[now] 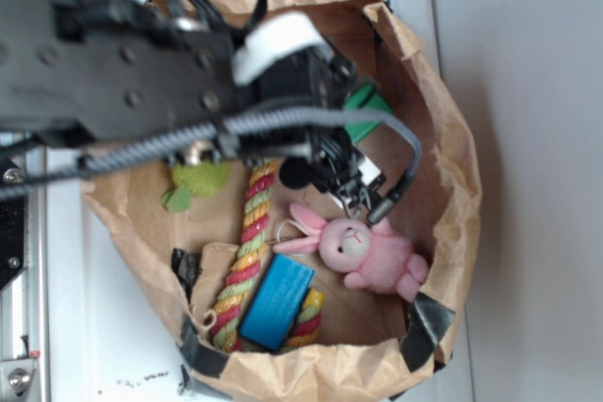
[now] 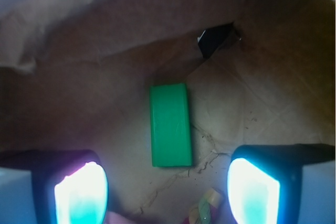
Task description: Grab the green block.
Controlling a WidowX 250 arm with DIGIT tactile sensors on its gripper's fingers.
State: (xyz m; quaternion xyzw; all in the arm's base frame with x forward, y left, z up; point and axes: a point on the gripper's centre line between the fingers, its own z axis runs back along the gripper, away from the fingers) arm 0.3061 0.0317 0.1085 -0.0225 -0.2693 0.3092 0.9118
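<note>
Paper bag (image 2: pixel 79 51) floor lies bare around the green block (image 2: pixel 170 125); open gripper (image 2: pixel 167 190) hangs above, jaws spread wider than the block.

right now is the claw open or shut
Open. In the wrist view the claw shows its two fingers wide apart with nothing between them, and the green block lies flat on the paper bag ahead.

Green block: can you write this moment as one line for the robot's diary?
target: green block flat on bag floor | gripper: open, empty, above block | contact: none | bag: also holds pink bunny, blue block
</note>
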